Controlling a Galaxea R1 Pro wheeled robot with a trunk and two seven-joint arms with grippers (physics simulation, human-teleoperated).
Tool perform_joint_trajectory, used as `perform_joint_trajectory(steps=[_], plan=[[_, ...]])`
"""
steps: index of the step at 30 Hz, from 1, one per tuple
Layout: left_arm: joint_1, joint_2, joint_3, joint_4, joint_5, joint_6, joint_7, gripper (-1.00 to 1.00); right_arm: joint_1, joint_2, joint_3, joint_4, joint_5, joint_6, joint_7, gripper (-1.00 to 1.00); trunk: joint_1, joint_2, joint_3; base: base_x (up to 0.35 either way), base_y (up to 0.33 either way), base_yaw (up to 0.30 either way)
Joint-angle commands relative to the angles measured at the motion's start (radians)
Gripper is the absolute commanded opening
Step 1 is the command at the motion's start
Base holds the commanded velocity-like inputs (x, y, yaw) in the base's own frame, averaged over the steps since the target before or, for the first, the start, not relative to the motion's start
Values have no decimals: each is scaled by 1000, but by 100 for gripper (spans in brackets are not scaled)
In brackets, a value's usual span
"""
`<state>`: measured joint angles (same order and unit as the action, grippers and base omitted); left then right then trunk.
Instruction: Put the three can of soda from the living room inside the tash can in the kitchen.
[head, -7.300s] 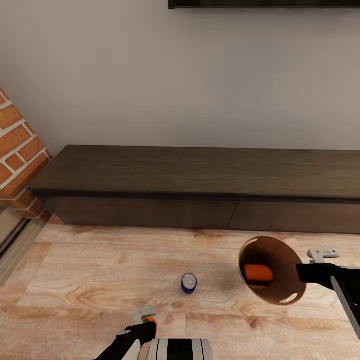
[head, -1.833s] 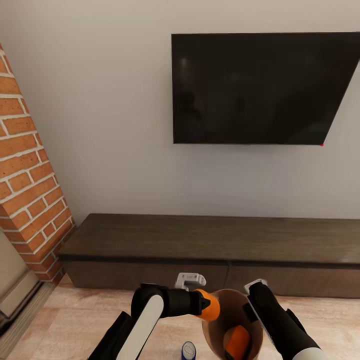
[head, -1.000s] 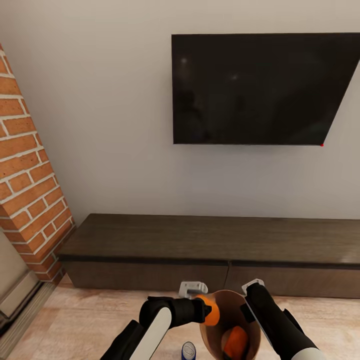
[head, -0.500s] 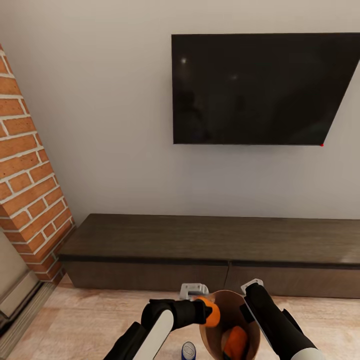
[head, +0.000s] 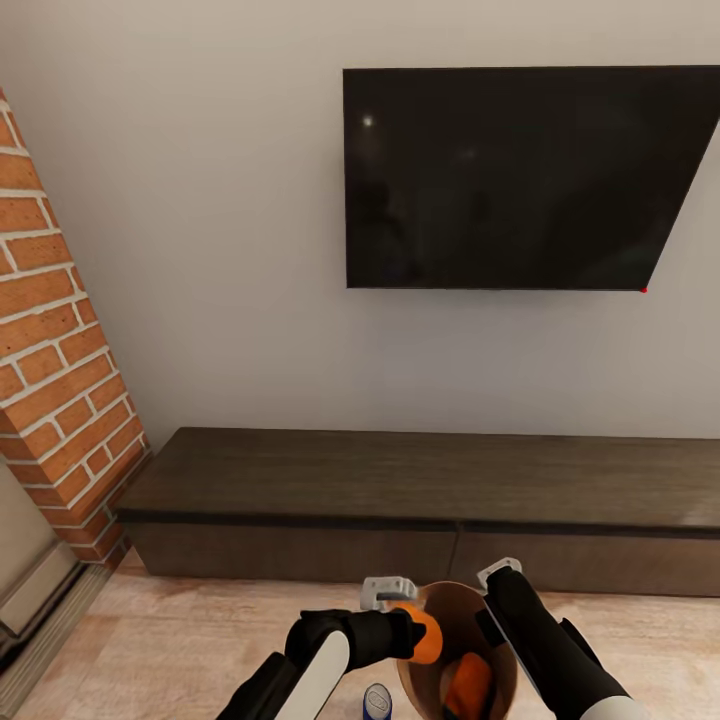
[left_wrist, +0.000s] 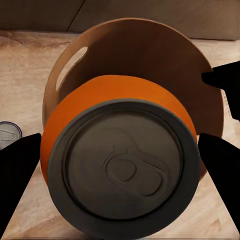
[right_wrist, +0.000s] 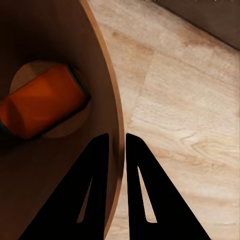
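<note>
left arm bent in from low in the head view, forearm level, left gripper (head: 412, 628) clamped on an orange soda can (head: 424, 634) by its sides, right at the near rim of the trash can (head: 432, 606). seen from the left wrist: the same can (left_wrist: 120, 160) end-on, grey lid with pull tab facing the camera, black fingers (left_wrist: 17, 175) pressed against both flanks, the bin's tan mouth (left_wrist: 150, 55) directly behind, a slot handle cut through its wall

right arm reaching forward and down, right gripper (right_wrist: 117, 145) pinched narrow across the bin's thin wall (right_wrist: 112, 100), one finger inside, one outside, bin held tilted off the floor

inside on the round base, a second orange can (right_wrist: 40, 102) lying on its side; also glimpsed from the head camera (head: 468, 684). blue soda can (head: 377, 702) upright on the light wood floor (head: 150, 650), just beside the left forearm, at the bottom edge of the head view; its grey top (left_wrist: 9, 131) visible past the held can

beyond: long low dark-wood cabinet (head: 420, 500), matte with a squared front edge, against a plain pale wall; black glossy tv (head: 520, 180) above; red brick pillar (head: 55, 350) at the left. open plank floor between cabinet and arms
</note>
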<state>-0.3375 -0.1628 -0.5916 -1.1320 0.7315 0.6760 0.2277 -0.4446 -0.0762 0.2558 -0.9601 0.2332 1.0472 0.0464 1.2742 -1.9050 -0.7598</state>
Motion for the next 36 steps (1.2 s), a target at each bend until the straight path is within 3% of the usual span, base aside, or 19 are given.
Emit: perform_joint_trajectory(steps=[1, 25, 36], plan=[[0, -1, 0, 6, 0, -6, -1, -100, 0, 3, 0, 0, -3, 0, 4, -100, 0, 0, 0, 0, 0, 0], [-14, -9, -23, 95, -1, -101, -4, -100, 0, 12, 31, 1, -3, 0, 4, -100, 0, 0, 0, 0, 0, 0], [-17, -12, -26, 117, -4, -119, -39, -100, 0, 13, 32, 0, -3, 0, 4, -100, 0, 0, 0, 0, 0, 0]])
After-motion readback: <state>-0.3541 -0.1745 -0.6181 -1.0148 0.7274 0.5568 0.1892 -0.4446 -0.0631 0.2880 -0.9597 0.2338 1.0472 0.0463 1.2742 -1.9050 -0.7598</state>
